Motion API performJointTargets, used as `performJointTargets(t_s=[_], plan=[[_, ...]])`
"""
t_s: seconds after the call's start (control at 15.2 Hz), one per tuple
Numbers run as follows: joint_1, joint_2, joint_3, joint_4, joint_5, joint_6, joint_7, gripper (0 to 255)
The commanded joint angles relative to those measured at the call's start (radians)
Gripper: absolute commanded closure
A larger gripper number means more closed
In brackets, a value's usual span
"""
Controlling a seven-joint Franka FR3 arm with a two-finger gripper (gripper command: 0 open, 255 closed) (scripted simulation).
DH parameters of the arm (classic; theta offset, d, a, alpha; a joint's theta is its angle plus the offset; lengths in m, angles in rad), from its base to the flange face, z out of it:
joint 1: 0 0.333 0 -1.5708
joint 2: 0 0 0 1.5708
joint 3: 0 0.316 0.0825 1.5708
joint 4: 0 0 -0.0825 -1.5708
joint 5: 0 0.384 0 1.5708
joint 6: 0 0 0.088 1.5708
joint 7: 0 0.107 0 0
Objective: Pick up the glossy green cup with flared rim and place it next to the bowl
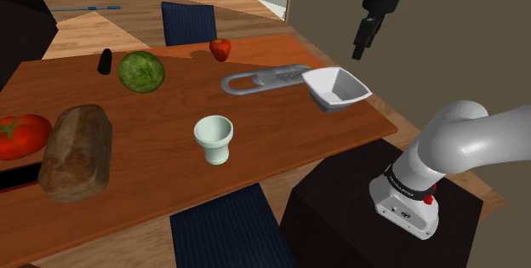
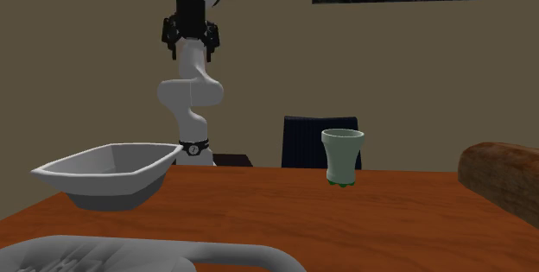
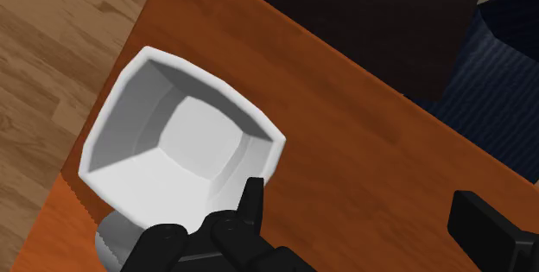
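"Where's the cup [image 1: 214, 139], then?"

"Upright on the tabletop [image 1: 281, 134], pale green, flared rim up; well apart from the white bowl [image 1: 338, 88], off toward the shoulder view's left."

"And the pincer [image 1: 363, 47]?"

"High over the bowl's end, fingers [image 3: 250, 205] spread, grasping nothing; I'd say it must swing across toward the cup, then drop straight down, since the cup's axis stands vertical."

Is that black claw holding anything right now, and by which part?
Nothing is held. The jaws stand open and empty, high up near the white bowl, while the pale green cup stands untouched on the table.
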Motion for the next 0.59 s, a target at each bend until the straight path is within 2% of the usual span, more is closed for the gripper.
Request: performJointTargets(t_s=[0.0, 0.53], plan=[[0.0, 0.0, 0.0, 0.0, 0.0, 0.0, 0.0, 0], [0.045, 0.164, 0.119, -0.017, 0.102, 0.186, 0.116, 0]])
